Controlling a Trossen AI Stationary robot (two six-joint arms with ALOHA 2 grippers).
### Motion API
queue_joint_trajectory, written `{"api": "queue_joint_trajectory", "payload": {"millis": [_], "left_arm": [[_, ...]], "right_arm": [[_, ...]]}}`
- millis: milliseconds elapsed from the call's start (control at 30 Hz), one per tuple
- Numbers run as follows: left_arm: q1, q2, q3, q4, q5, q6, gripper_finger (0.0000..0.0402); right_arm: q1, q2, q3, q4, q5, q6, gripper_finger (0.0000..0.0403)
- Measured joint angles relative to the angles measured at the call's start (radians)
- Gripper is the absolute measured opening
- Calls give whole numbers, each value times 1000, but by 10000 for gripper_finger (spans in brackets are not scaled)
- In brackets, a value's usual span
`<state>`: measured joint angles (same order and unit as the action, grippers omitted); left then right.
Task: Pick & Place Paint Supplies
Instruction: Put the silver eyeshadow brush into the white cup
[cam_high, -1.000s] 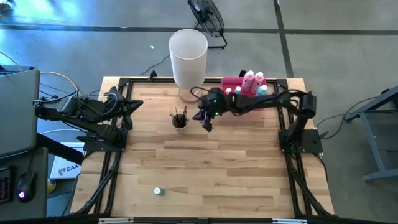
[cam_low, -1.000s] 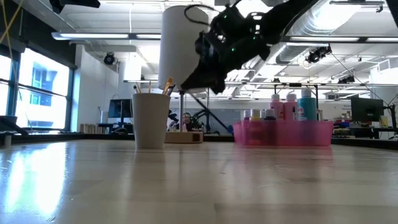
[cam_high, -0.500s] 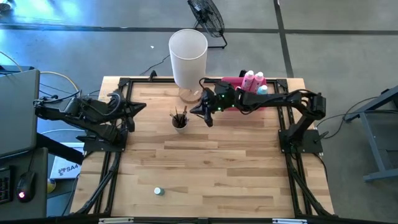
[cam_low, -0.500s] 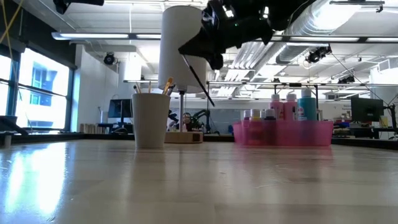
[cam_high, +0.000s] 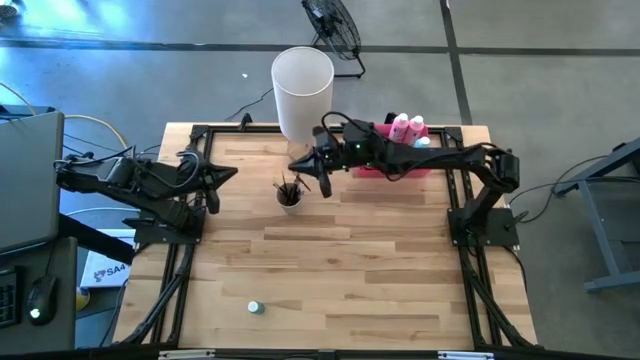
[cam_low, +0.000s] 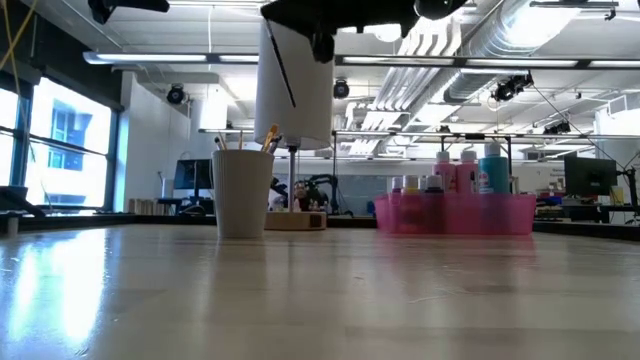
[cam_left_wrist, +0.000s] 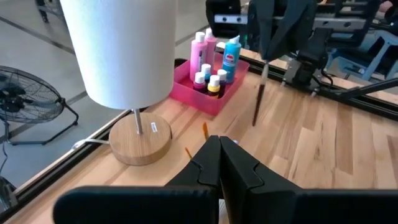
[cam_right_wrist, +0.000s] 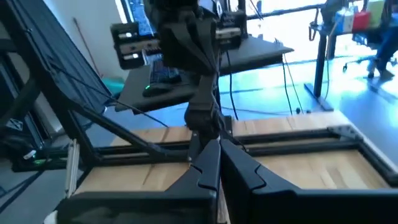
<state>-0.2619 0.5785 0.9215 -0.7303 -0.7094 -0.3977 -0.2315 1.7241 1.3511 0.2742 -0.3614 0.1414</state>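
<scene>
While the bench (cam_high: 330, 260) lies below, the right gripper (cam_high: 300, 165), clamped on a paintbrush (cam_left_wrist: 259, 96), hovers above the brush cup (cam_high: 289, 194); a tilted brush could miss its rim. The left gripper (cam_high: 228, 173) waits closed.

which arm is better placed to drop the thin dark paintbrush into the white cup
Right. The right gripper already holds the thin dark paintbrush almost above the white cup; the left gripper waits shut at the table's left edge.
</scene>
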Motion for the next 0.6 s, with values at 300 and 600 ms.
{"api": "queue_joint_trajectory", "payload": {"millis": [300,600], "left_arm": [[0,0,-2,8,-3,0,0],[0,0,-2,23,21,-1,0]], "right_arm": [[31,155,108,54,14,-7,2],[42,274,181,53,-10,16,2]]}}
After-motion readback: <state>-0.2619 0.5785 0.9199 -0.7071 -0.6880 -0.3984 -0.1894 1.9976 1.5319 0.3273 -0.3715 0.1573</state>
